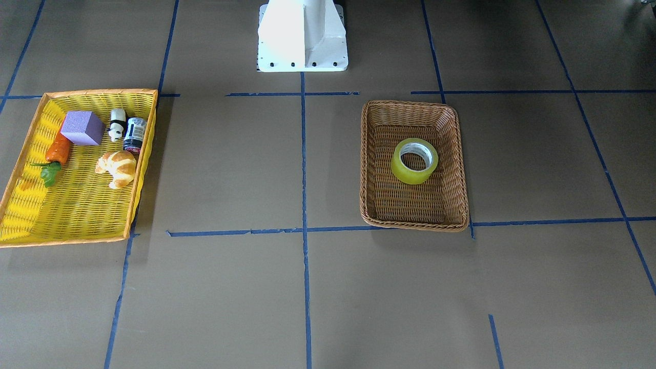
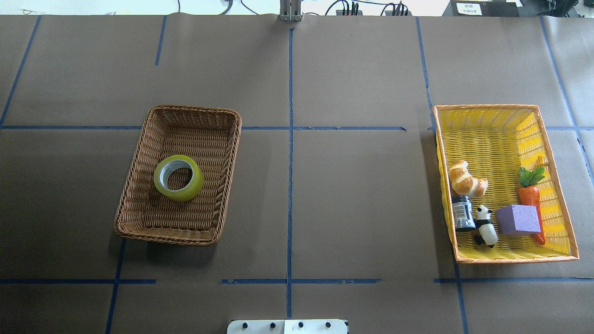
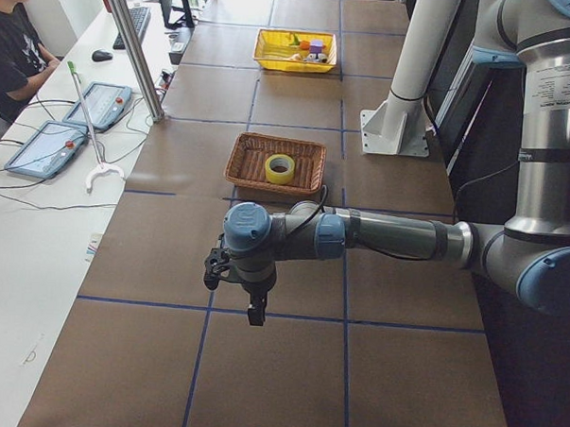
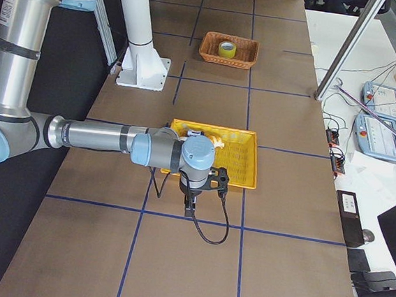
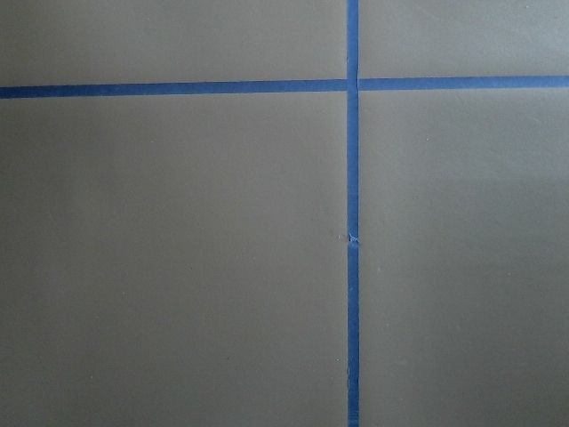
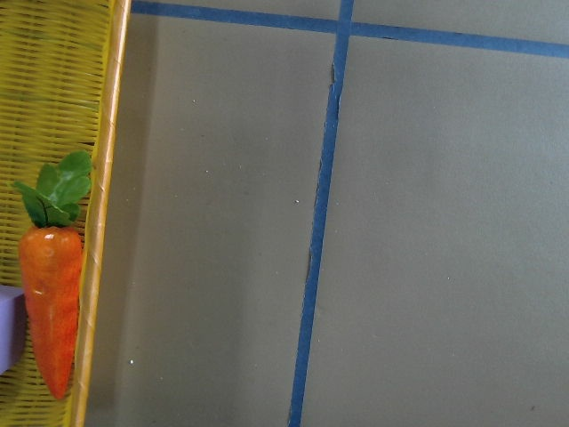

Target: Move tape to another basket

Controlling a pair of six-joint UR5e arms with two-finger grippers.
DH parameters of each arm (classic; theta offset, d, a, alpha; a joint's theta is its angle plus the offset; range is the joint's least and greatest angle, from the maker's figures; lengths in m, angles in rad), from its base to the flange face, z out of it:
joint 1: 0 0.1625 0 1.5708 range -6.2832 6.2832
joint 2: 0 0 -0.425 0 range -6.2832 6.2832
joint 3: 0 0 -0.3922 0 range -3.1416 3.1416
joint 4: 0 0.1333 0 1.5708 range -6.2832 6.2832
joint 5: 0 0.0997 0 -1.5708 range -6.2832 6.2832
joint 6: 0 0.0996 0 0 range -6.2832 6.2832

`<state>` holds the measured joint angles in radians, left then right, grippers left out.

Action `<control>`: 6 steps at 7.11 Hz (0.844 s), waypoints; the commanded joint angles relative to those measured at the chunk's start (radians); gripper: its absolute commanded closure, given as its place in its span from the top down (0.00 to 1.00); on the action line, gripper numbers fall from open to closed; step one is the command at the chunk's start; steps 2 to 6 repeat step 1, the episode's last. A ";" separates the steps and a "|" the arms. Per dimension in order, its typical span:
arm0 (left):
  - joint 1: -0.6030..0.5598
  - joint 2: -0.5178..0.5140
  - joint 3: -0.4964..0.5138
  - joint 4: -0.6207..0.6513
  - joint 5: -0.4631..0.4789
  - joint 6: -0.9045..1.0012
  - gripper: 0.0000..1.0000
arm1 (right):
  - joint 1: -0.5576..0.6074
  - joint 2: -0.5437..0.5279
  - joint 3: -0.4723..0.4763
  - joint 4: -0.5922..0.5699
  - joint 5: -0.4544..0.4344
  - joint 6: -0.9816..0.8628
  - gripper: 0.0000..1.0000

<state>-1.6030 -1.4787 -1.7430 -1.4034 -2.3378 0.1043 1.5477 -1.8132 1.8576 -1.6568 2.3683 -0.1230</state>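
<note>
The yellow tape roll (image 1: pixel 410 177) lies flat in the middle of the brown wicker basket (image 1: pixel 410 207). It also shows in the overhead view (image 2: pixel 186 193) inside that basket (image 2: pixel 185 219), and in the side views (image 3: pixel 280 179) (image 4: pixel 226 54). My left gripper (image 3: pixel 252 309) hangs over bare table well short of the wicker basket (image 3: pixel 249 165); I cannot tell whether it is open or shut. My right gripper (image 4: pixel 189 209) hangs beside the near edge of the yellow basket (image 4: pixel 239 159); I cannot tell its state either. Neither wrist view shows fingers.
The yellow, orange-rimmed basket (image 2: pixel 487 134) holds a croissant (image 2: pixel 465 180), a dark jar (image 2: pixel 462 213), a panda figure (image 2: pixel 485 226), a purple block (image 2: pixel 518 220) and a carrot (image 6: pixel 49 294). The robot's white base (image 1: pixel 302 36) stands at the table's back edge. Blue tape lines grid the brown table.
</note>
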 commanded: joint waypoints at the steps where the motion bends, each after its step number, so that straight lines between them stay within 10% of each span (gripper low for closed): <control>1: 0.000 0.000 -0.004 -0.002 0.002 0.000 1.00 | 0.000 0.000 0.000 0.000 0.002 -0.003 1.00; 6: 0.000 0.000 -0.004 -0.002 0.002 0.000 1.00 | 0.000 0.000 0.000 0.000 0.002 -0.003 1.00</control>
